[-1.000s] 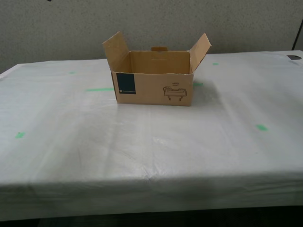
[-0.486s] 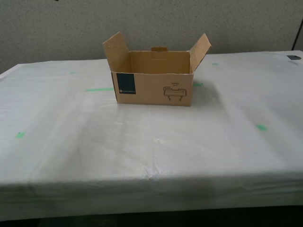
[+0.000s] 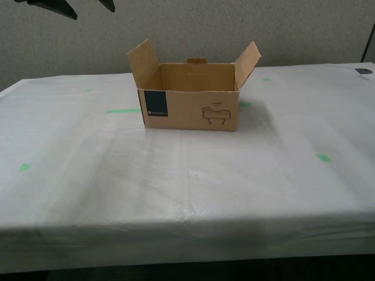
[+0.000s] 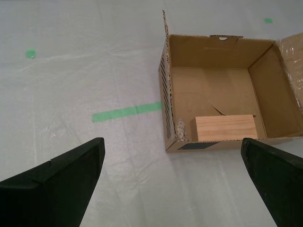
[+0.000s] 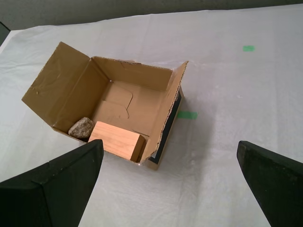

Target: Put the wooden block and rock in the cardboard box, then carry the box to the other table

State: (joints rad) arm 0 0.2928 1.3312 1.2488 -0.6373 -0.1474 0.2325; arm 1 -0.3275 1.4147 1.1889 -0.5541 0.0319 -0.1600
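So the cardboard box (image 3: pixel 190 96) sits on the white sheet-covered surface (image 3: pixel 176 175), a bit above the middle of the exterior view, flaps standing up on both sides and the blue label plus the little line drawing facing the camera. From that angle you can't see the box floor.

The wrist views do show the inside. The wooden block (image 5: pixel 116 140) lies flat on the box floor against one wall, and the rock (image 5: pixel 81 127) sits right beside one end of it, tucked in a corner (they look like they're touching, or close to it). In the second wrist view the block (image 4: pixel 225 127) shows up clearly, but the rock (image 4: pixel 181 130) is just a speckled sliver peeking past the box wall.

My first gripper (image 5: pixel 175 182) hangs above the surface with its jaws spread wide, nothing between them. My second gripper (image 4: pixel 173 182) is the same: jaws wide apart, empty, up off the box.

Other stuff: green tape marks (image 3: pixel 123 110) scattered across the sheet, a small dark object (image 3: pixel 363 71) at the far right edge of the exterior view, and two dark pointed gripper tips (image 3: pixel 64 7) poking in at the upper left corner of that frame. Nothing stands between the box and the camera.
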